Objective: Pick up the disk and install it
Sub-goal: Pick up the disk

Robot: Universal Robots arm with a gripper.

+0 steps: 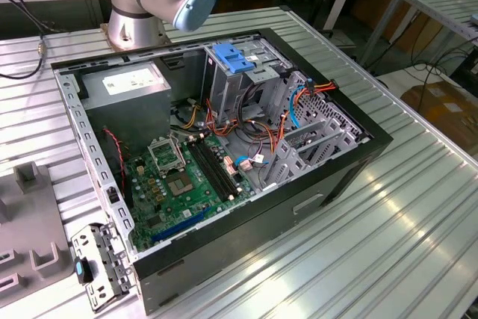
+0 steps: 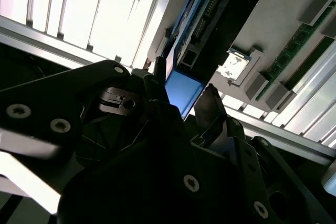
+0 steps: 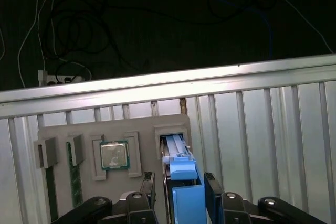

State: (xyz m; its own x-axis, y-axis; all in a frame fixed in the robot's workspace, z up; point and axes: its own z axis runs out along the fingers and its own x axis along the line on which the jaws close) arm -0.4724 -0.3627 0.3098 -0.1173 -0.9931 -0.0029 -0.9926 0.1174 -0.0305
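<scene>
In both wrist views my gripper (image 3: 179, 183) hangs over a grey fixture tray (image 3: 63, 130) on the slatted table. The disk (image 3: 178, 156) stands on edge in the tray's slot, its blue plastic rail facing up. One finger (image 3: 148, 181) sits on each side of the disk's upper end and the jaws look part open around it. From the second wrist view the blue rail (image 2: 182, 92) shows between the dark fingertips (image 2: 211, 100). The disk's lower part still sits in the slot. The open computer case (image 1: 351, 166) lies in the exterior view, with a light-blue bracket (image 1: 231, 57) on its drive cage.
The tray also holds a processor chip (image 3: 114, 155) and memory sticks (image 3: 75, 174). Inside the case are a green motherboard (image 1: 187, 184), a grey power supply box (image 1: 127, 84) and loose coloured cables (image 1: 299, 98). The arm's base (image 1: 138, 28) stands behind the case. Dark floor with cables lies beyond the table edge (image 3: 157, 85).
</scene>
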